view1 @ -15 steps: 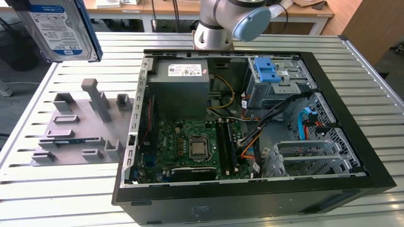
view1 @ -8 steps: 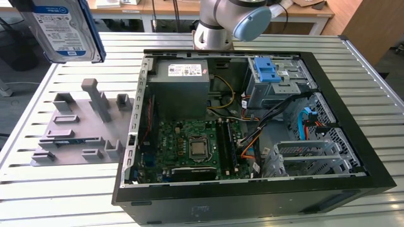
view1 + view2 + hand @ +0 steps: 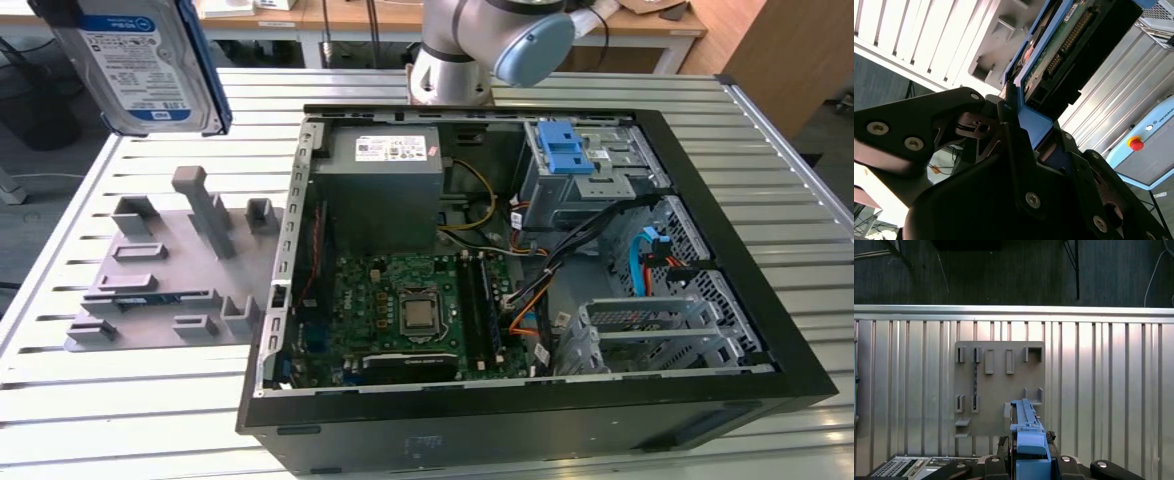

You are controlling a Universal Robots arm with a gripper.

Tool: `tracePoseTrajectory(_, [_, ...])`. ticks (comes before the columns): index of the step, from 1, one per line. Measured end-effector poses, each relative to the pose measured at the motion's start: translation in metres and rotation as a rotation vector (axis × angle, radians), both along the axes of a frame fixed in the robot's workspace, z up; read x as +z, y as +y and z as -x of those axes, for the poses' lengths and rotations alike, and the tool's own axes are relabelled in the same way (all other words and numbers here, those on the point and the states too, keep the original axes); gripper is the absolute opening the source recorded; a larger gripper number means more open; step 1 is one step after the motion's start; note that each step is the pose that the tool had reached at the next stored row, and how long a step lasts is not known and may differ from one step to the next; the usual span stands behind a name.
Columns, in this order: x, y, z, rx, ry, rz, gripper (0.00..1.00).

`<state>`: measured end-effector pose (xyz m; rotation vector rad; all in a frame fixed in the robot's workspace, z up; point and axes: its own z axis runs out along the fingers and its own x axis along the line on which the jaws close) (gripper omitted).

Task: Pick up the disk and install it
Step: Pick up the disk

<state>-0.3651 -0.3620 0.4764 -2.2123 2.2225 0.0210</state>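
- My gripper (image 3: 1030, 129) has its jaws clamped on the blue-rimmed end of the disk (image 3: 1054, 50), one finger on each flat side.
- In the exterior view the disk (image 3: 144, 65) hangs on edge, label showing, raised off the table (image 3: 120, 440) and touching nothing but me.
- In the first wrist view its thin blue edge (image 3: 1026, 427) points down over the grey holder (image 3: 999, 380), well apart from the holder's ribs.
- The computer case (image 3: 787, 330) lies open side up just beside the holder (image 3: 174, 270).
- Its drive cage (image 3: 587, 180) sits in the corner away from the arm's base, inside the black rim.
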Motion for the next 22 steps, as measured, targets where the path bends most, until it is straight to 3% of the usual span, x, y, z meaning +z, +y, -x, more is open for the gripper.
tracePoseTrajectory(22, [0.0000, -0.0098, -0.0222, 0.000, 0.0001, 0.0000, 0.36])
